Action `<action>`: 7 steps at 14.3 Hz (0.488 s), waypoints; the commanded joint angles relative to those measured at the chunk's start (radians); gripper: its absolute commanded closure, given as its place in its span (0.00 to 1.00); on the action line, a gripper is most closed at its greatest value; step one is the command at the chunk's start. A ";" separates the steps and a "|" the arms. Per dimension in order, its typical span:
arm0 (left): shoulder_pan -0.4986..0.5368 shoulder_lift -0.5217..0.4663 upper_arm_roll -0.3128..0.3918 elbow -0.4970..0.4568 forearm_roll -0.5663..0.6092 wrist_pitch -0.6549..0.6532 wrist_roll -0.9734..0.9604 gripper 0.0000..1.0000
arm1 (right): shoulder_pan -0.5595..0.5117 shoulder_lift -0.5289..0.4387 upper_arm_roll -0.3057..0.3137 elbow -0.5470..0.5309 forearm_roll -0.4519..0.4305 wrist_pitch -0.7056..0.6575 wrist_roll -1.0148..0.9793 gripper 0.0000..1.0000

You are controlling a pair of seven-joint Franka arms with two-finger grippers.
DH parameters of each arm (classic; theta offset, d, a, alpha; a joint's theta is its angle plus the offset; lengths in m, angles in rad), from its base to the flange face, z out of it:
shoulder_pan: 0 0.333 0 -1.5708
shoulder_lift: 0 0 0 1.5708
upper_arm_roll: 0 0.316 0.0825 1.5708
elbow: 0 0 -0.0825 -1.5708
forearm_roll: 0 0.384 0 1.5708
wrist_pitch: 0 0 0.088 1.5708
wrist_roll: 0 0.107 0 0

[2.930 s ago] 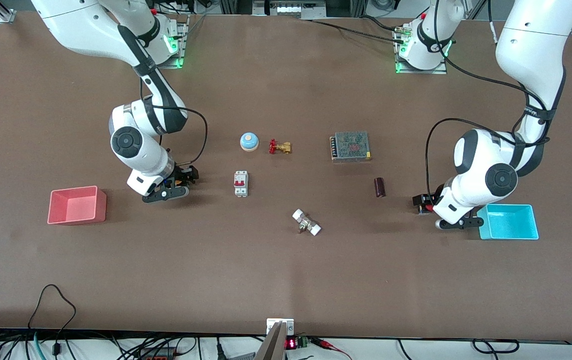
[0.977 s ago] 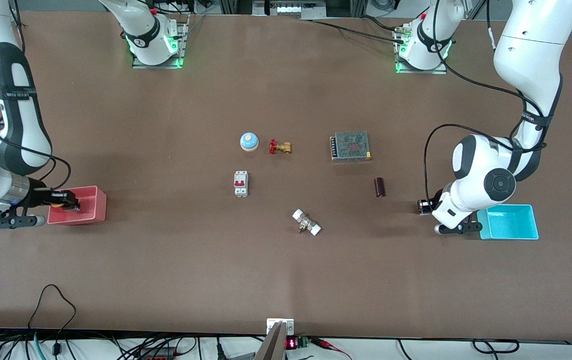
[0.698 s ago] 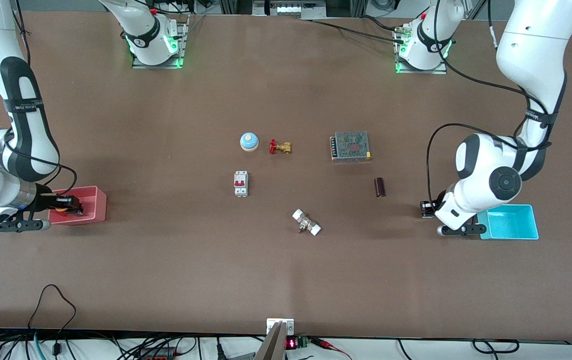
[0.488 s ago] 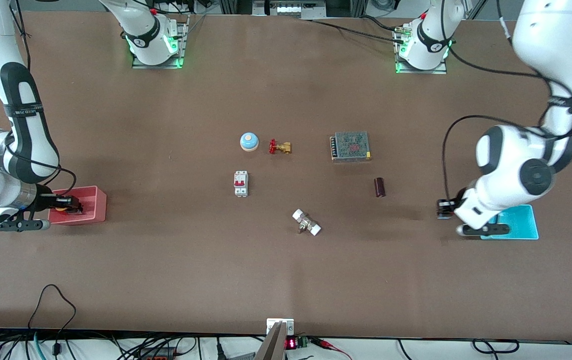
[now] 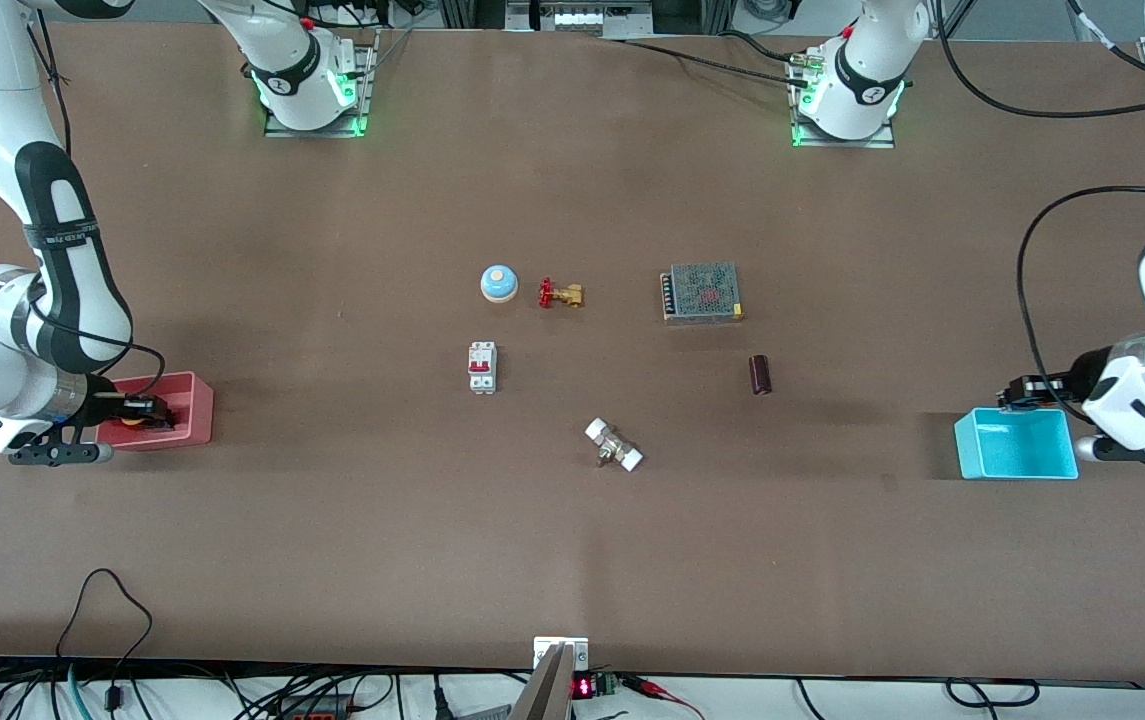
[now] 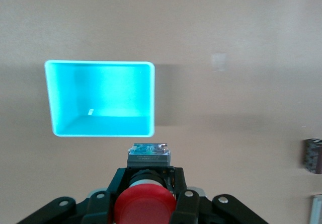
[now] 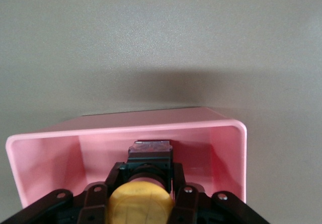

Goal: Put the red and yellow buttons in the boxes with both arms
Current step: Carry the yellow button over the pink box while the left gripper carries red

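Right wrist view shows the yellow button [image 7: 139,202] pinched between the fingers of the right gripper [image 7: 142,183], its black body reaching down inside the pink box [image 7: 229,148]. From the front, that gripper [image 5: 137,409] sits over the pink box [image 5: 194,420] at the right arm's end of the table, with a bit of the yellow cap [image 5: 132,420] showing.

The red button [image 6: 145,205] is clamped in the left gripper [image 6: 148,178], which hangs above the table just beside the cyan box [image 6: 100,99], not over its opening. In the front view this gripper [image 5: 1024,392] is at the box's [image 5: 1017,445] edge farther from the camera, at the left arm's end of the table.

Between the boxes, mid-table, lie a blue bell [image 5: 498,283], a brass valve [image 5: 560,294] just beside it, a metal mesh unit [image 5: 700,292], a white circuit breaker [image 5: 482,367], a dark cylinder [image 5: 759,374] and a small white-ended part [image 5: 614,445].
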 commanded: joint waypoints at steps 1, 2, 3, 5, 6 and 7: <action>0.044 0.117 -0.005 0.113 -0.007 -0.013 0.063 1.00 | -0.006 0.013 0.007 0.017 0.024 0.002 -0.015 0.75; 0.049 0.146 -0.003 0.150 -0.005 -0.007 0.064 1.00 | -0.006 0.015 0.009 0.017 0.024 0.002 -0.014 0.70; 0.051 0.169 -0.003 0.176 -0.004 -0.007 0.064 1.00 | -0.005 0.016 0.009 0.019 0.024 0.002 -0.014 0.55; 0.041 0.208 0.003 0.216 0.009 0.004 0.063 1.00 | -0.005 0.016 0.011 0.019 0.024 0.002 -0.012 0.42; 0.041 0.223 0.004 0.225 0.025 0.030 0.064 1.00 | -0.005 0.016 0.011 0.019 0.023 0.002 -0.012 0.38; 0.047 0.234 0.003 0.225 0.036 0.059 0.064 1.00 | -0.005 0.016 0.011 0.019 0.023 0.002 -0.015 0.35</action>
